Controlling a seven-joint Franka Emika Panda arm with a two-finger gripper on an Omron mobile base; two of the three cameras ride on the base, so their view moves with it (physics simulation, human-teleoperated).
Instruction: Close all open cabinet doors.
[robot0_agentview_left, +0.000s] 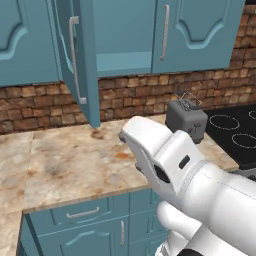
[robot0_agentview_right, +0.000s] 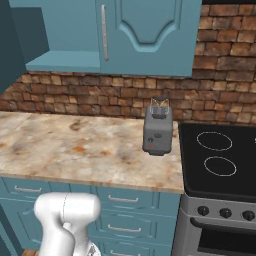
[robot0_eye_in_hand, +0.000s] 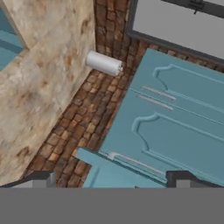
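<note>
One tall teal cabinet door (robot0_agentview_left: 82, 60) stands swung out from the wall cabinet, edge toward me, its silver bar handle (robot0_agentview_left: 74, 60) facing left. Behind it the cabinet's bare inside (robot0_agentview_left: 125, 45) shows. To its right a cabinet door (robot0_agentview_left: 197, 30) is shut, as is another on the far left (robot0_agentview_left: 22, 40). From the right base, the shut door (robot0_agentview_right: 150, 35) sits beside the open compartment (robot0_agentview_right: 65, 35). In the rolled hand view my gripper (robot0_eye_in_hand: 111, 181) is open and holds nothing. It looks at a row of shut doors (robot0_eye_in_hand: 175, 127), and the swung-out door's edge (robot0_eye_in_hand: 109, 168) lies just ahead of it.
A grey toaster (robot0_agentview_left: 186, 120) stands on the marbled counter (robot0_agentview_left: 65, 160), next to a black stove (robot0_agentview_right: 220, 155). A white paper roll (robot0_eye_in_hand: 104, 63) stands by the brick wall. A window (robot0_eye_in_hand: 175, 26) is beyond the cabinets. Drawers (robot0_agentview_right: 122, 200) run under the counter.
</note>
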